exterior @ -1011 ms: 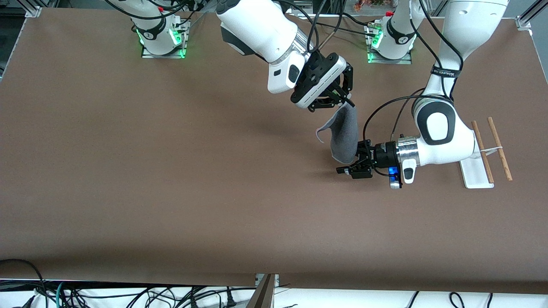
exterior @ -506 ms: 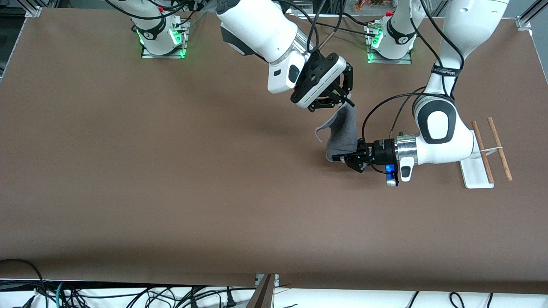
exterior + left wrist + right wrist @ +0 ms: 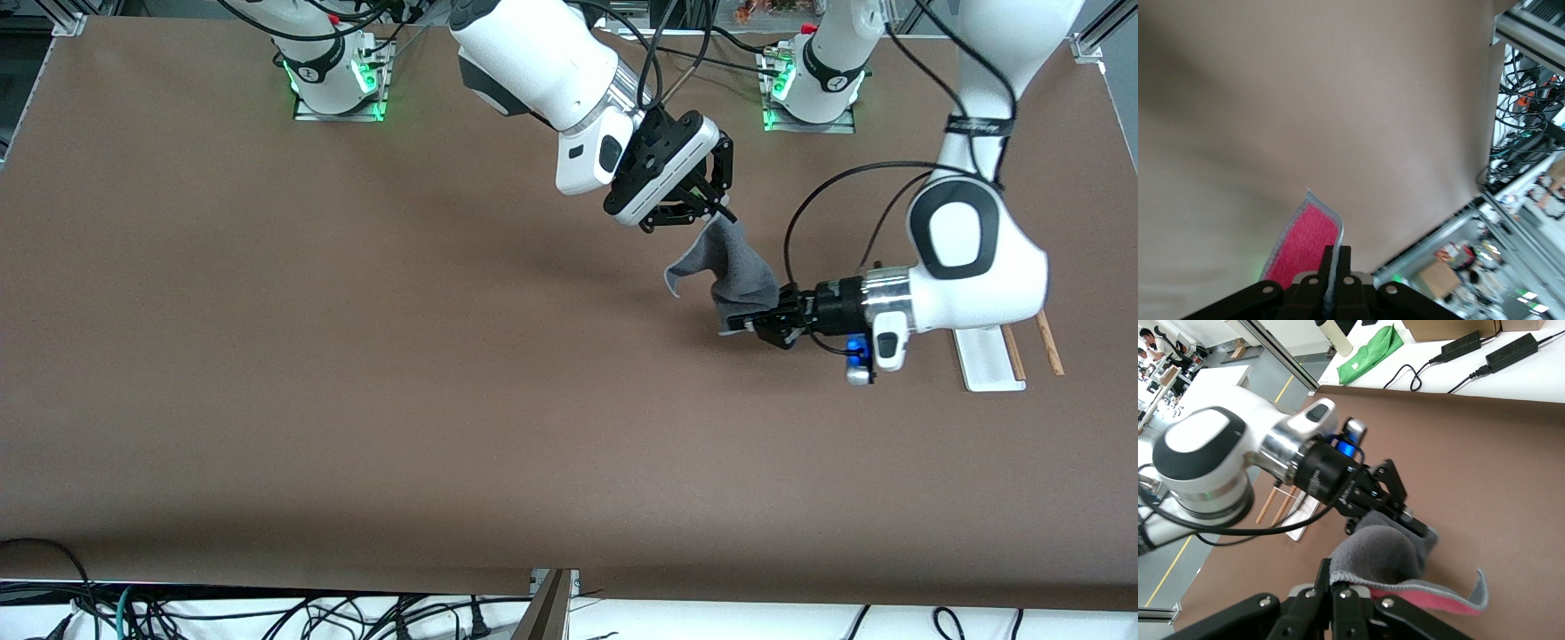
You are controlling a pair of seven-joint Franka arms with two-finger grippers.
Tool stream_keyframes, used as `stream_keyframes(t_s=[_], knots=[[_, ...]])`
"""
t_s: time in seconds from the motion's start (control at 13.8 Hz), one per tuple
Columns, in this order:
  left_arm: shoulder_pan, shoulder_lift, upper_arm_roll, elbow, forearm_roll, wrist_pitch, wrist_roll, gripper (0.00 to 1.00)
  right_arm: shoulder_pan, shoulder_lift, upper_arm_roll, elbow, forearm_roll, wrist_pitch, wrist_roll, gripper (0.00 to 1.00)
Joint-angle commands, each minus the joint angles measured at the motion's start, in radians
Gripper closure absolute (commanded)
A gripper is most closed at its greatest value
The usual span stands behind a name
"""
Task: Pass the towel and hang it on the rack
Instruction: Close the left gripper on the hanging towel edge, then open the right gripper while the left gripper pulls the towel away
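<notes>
Now, at mid-table toward 12 o'clock in the front view, the right gripper hangs over the brown table with its fingers pinched together on the top corner of the towel; the right wrist view shows the same pinch, grey cloth bunched just past the fingertips and a pink strip with a pale stitched edge curling out below. That arm has not moved over the last second. What has changed is at the towel's lower end: a second ago the left gripper sat spread apart beside the hanging hem, half a second ago it had closed in on the cloth, and now it is clamped on that lower edge and has drawn back toward 3 o'clock, taking the hem with it so the towel slants between the two grippers, off the table, instead of hanging straight. The left wrist view confirms the clamp, with the pink face and its pale border standing up between the closed fingers. At about 3 o'clock, toward the left arm's end of the table, the rack stands partly hidden by the left arm, only the ends of its two brown rods and part of its white base showing. Judging by this, the handover is half done: both grippers hold the towel, and the right one must let go before the left can carry it on to the rods.
</notes>
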Motion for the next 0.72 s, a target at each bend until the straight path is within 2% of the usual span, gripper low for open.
stream_keyframes(t_s=[0.0, 0.36, 0.65], knots=[[0.022, -0.071, -0.002, -0.009, 0.089, -0.013, -0.003, 1.00, 0.004, 0.020, 0.009, 0.031, -0.010, 0.001, 0.014, 0.00], [0.022, -0.098, -0.002, -0.006, 0.122, -0.021, -0.004, 1.00, 0.004, 0.020, 0.009, 0.031, -0.010, -0.004, 0.016, 0.00], [0.022, -0.164, -0.002, 0.000, 0.346, -0.031, -0.001, 1.00, -0.004, 0.016, 0.008, 0.031, -0.009, -0.009, 0.011, 0.00]])
